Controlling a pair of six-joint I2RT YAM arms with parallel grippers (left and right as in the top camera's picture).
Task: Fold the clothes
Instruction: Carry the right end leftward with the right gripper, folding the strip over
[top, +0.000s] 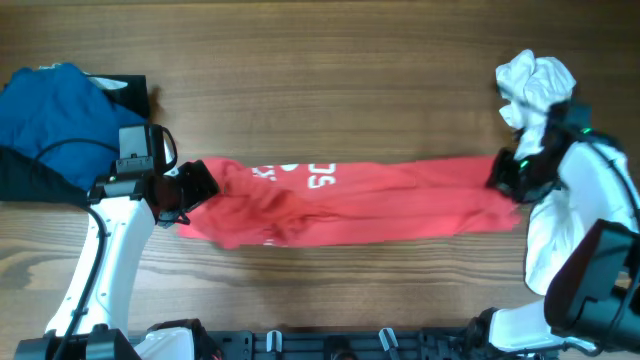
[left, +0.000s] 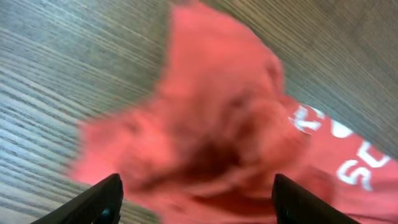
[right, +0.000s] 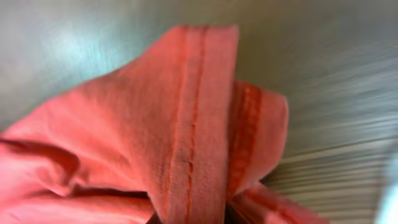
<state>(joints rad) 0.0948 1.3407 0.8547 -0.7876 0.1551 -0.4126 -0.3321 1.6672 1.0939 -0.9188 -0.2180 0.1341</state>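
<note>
The red T-shirt (top: 350, 200) with white lettering lies stretched in a long band across the table's middle. My left gripper (top: 197, 186) is at its bunched left end. In the left wrist view its fingers (left: 196, 202) are wide apart over the blurred red T-shirt (left: 224, 124), open. My right gripper (top: 507, 178) is at the shirt's right end. The right wrist view is filled by the shirt's stitched hem (right: 193, 137), which rises from between the fingers; the fingers themselves are hidden by cloth.
A blue garment (top: 50, 110) lies at the back left over a black one (top: 25, 180). A crumpled white garment (top: 535, 85) lies at the back right, just behind my right arm. Bare wooden table (top: 330, 90) lies behind and in front of the shirt.
</note>
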